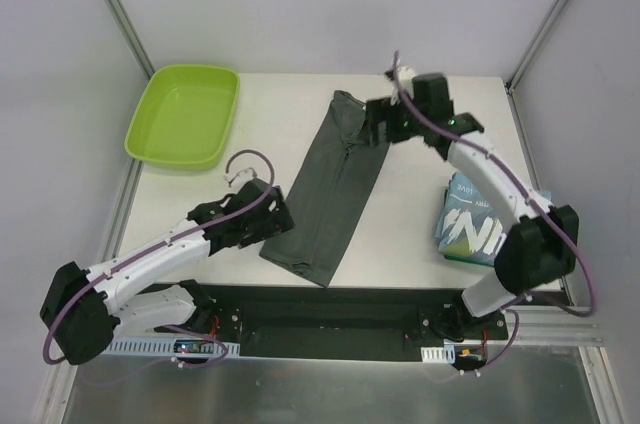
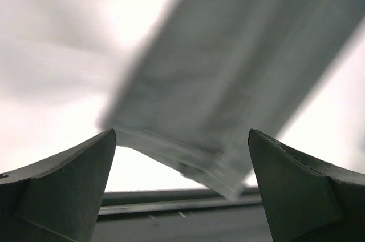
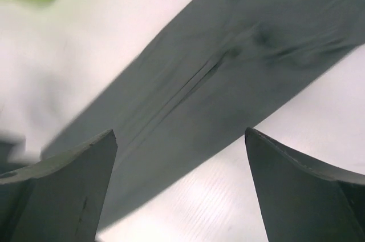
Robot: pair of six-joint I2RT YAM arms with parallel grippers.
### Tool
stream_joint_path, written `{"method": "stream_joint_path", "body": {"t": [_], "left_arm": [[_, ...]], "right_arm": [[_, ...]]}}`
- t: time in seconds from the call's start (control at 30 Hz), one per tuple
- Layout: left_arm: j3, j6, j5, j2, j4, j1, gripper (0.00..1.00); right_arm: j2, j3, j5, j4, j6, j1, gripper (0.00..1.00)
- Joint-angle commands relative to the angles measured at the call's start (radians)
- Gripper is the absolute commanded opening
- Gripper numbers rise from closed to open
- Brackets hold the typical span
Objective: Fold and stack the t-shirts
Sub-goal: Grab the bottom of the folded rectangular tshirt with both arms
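Dark grey t-shirt folded into a long narrow strip slanting across mid-table, left gripper wide open beside its near left edge, right gripper wide open at its far end, white table showing along both long edges, light blue t-shirt near the right table edge, lime tray far left.

Dark grey t-shirt: matt, creased cloth. Teal t-shirt: cloth with white print. Tray: smooth, glossy lime-green plastic. Worktop: smooth, matt.

Bright, even light; grey t-shirt blurred in wrist views.
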Motion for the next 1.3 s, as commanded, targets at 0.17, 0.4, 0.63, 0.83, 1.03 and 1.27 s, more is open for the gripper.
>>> {"method": "stream_joint_path", "body": {"t": [0.17, 0.4, 0.63, 0.83, 1.03, 1.27], "left_arm": [[-0.141, 0.121, 0.134, 0.007, -0.062, 0.202, 0.99], [-0.131, 0.137, 0.143, 0.128, -0.028, 0.205, 0.91], [-0.131, 0.14, 0.14, 0.205, -0.016, 0.206, 0.67], [-0.137, 0.137, 0.126, 0.231, -0.016, 0.209, 0.38], [-0.129, 0.143, 0.128, 0.252, -0.017, 0.215, 0.14], [-0.15, 0.146, 0.113, 0.185, -0.03, 0.222, 0.0]], "right_arm": [[-0.325, -0.592, 0.143, 0.16, -0.001, 0.567, 0.98], [-0.21, -0.588, 0.229, 0.157, -0.02, 0.907, 0.96], [-0.054, -0.499, 0.341, 0.122, -0.082, 0.98, 0.87], [0.005, -0.5, 0.301, 0.105, -0.1, 0.992, 0.75], [0.055, -0.528, 0.364, 0.101, -0.094, 0.994, 0.7], [0.061, -0.558, 0.442, 0.073, -0.065, 1.018, 0.36]]}}
